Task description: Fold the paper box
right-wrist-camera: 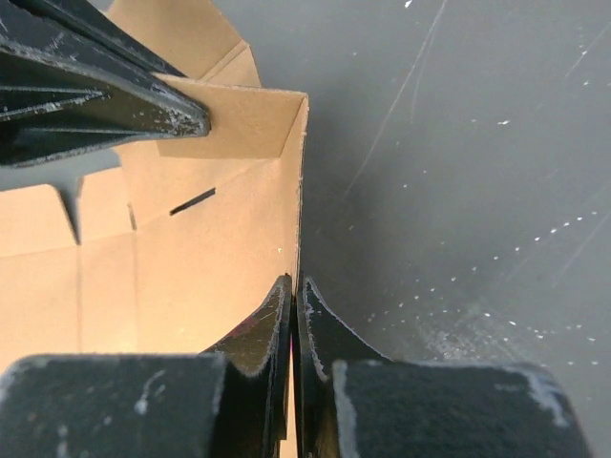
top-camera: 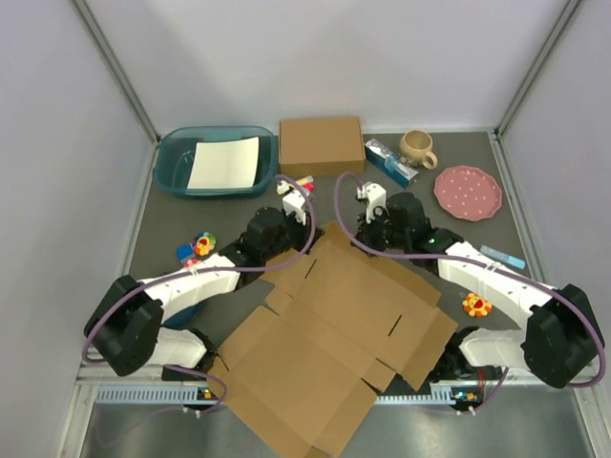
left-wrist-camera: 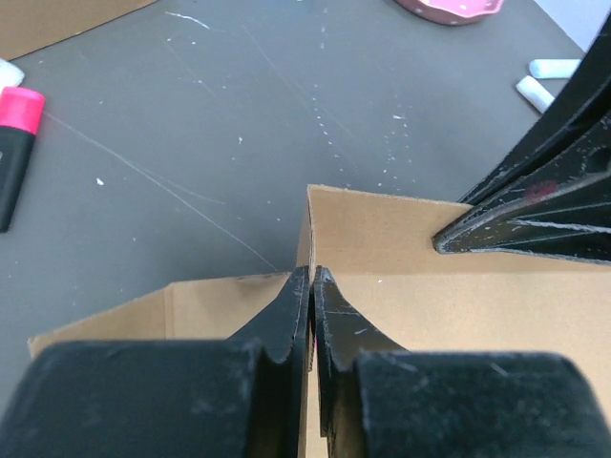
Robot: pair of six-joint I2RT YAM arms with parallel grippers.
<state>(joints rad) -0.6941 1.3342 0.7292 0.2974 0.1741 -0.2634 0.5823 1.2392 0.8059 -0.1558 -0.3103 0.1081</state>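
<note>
- the grey table (top-camera: 172, 224) holds it all.
- the paper box (top-camera: 329, 339) is the biggest brown thing. it lies mostly flat and open in the middle of the table, between the two arms, and its near corner hangs over the table's front edge. at its far edge two flaps stand up and meet in a corner.
- the blue tub (top-camera: 177, 172) sits at the back left with a white sheet (top-camera: 224, 163) in it.
- a smaller brown box (top-camera: 322, 145) is just beside the tub, at the back.
- the pink plate (top-camera: 468, 192) is at the back right, near a tan mug (top-camera: 417, 147).
- the left gripper (left-wrist-camera: 312, 277) has its fingers pressed together, pinching one raised flap of the paper box.
- the right gripper (right-wrist-camera: 294, 286) is squeezed tight too, pinching the other raised flap at its top edge.
- a little orange toy (top-camera: 475, 305) lies by the right arm.
</note>
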